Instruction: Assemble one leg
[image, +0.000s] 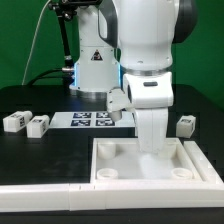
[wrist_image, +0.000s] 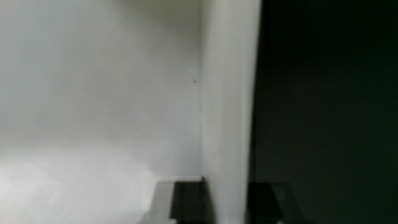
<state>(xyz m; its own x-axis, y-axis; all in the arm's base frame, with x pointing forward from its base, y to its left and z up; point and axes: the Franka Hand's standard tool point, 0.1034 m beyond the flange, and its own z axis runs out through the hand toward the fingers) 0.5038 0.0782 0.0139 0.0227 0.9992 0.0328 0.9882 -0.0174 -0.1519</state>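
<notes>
Nearest me in the exterior view, the big white square panel (image: 130, 172) lies flat on the black worktop (image: 55, 150). It's matte plastic with a raised rim and round corner sockets. My gripper (image: 150, 147) is down at its far rim.

The wrist view adds what that angle hides: two dark fingers (wrist_image: 178, 205) straddle a thin white upright edge (wrist_image: 226, 100), with smooth blurred white on one side and black on the other. They are clamped on it.

Further back, only the exterior view shows the stubby tagged blocks. One leg (image: 14, 122) and another leg (image: 38, 125) sit just beside each other on that view's left, and a third leg (image: 185, 125) is on its right. All lie on the worktop, apart from the gripper. The marker board (image: 95, 120) lies between them, and the glossy white arm (image: 148, 50) rises above.
</notes>
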